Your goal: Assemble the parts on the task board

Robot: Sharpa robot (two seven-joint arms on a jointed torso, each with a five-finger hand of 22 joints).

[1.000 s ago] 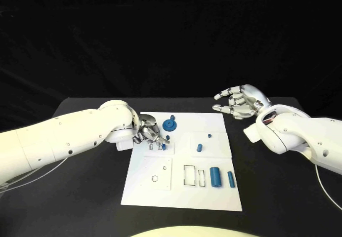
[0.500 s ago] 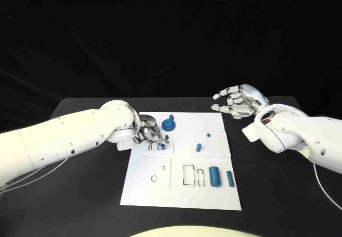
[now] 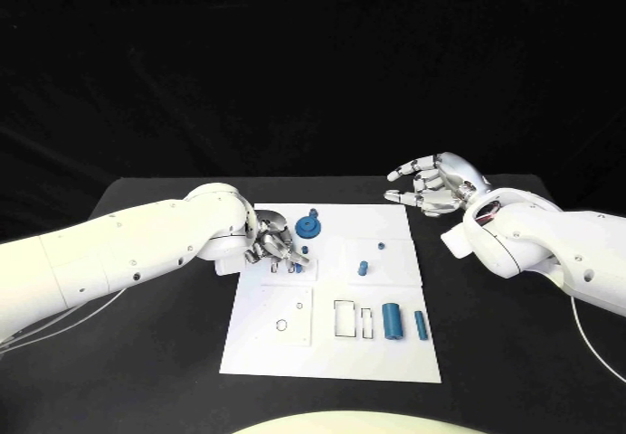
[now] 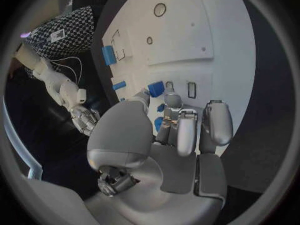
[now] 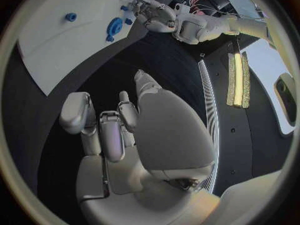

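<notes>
Task board: flat white plate, middle of the black worktop, made up of several panels with small rectangular cut-outs and round holes. Blue parts on it: a round gear-like piece at the far edge, a short peg mid-board, a tiny stud just beyond it, and two upright-lying cylinders side by side near the right edge.

Left robot hand: low over the board's far-left panel, fingers curled down around a small blue part at the fingertips; firm grip cannot be confirmed.

Right robot hand: raised beyond the board's far-right corner, fingers apart, loosely bent, holding nothing.
</notes>
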